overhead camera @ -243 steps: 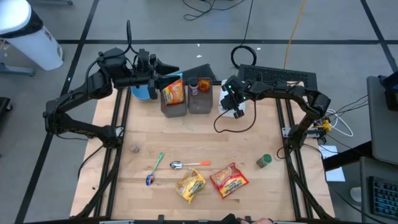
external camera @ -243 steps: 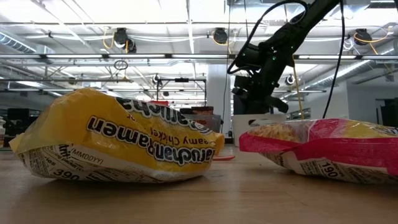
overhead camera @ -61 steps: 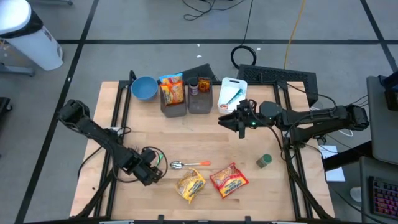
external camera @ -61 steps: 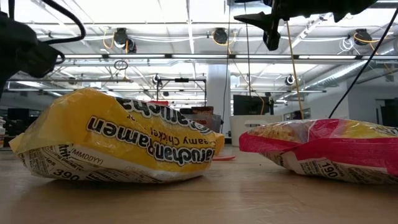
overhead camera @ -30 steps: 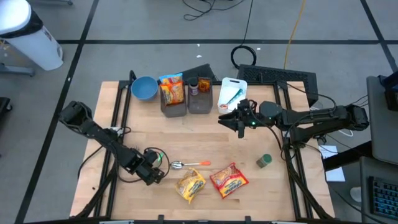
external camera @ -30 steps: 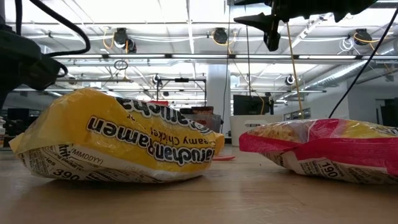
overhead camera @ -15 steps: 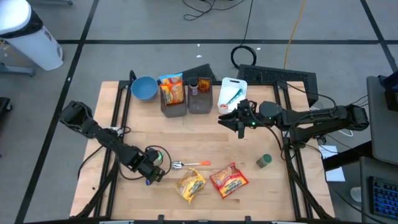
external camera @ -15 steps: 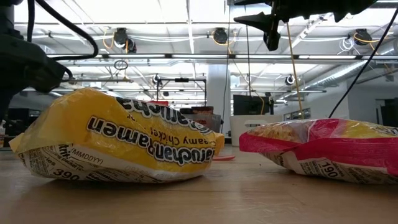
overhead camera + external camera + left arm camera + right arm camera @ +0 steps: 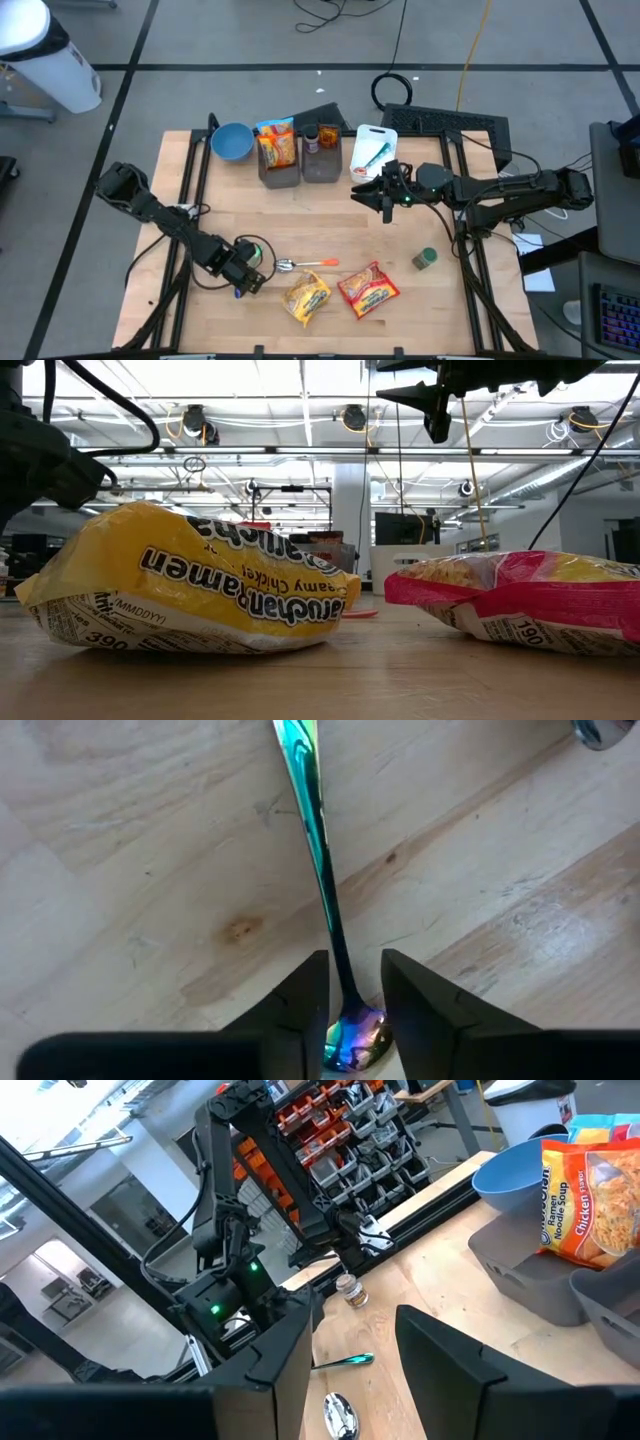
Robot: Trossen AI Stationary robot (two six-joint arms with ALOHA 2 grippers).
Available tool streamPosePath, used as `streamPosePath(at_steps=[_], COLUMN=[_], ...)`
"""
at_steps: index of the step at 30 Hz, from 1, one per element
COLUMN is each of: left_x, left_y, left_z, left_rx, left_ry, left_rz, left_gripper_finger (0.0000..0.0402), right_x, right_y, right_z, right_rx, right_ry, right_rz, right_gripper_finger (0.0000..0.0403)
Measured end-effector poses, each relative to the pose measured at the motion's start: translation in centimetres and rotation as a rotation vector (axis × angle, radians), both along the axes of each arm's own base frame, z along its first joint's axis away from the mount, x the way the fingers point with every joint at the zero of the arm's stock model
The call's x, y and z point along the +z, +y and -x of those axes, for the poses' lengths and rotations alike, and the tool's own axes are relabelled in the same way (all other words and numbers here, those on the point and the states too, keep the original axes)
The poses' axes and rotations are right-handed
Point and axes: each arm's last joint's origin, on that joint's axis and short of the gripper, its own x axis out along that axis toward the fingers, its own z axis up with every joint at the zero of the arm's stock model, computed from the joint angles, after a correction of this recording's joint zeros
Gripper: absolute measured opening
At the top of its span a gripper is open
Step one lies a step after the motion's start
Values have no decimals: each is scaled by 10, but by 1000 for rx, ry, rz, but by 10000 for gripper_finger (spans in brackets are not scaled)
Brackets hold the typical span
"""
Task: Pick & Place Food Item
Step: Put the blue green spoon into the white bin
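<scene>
My left gripper (image 9: pixel 352 995) straddling the iridescent thin metal spoon (image 9: pixel 318 850) on the wooden table (image 9: pixel 330 225).
Fingers nearly closed about the slim neck by the bowl; it looks rigid, light, slippery, so I judge a firm pinch here best. Right gripper (image 9: pixel 385 200) waits half-open, empty.

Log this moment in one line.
left gripper: closing around iridescent spoon | right gripper: waiting mid-table, empty | ramen packs: untouched
</scene>
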Motion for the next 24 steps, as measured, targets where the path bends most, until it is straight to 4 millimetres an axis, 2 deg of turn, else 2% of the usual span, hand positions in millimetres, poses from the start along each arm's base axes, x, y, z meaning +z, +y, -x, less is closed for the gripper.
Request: streamPosePath(at_steps=[24], left_x=[-1], left_y=[1], left_z=[2], left_rx=[6], left_ry=[33], left_rz=[3], left_gripper_finger=[95], right_x=[0], right_y=[0], right_z=[0], right_rx=[1], right_ry=[0], right_rz=[11], right_gripper_finger=[139])
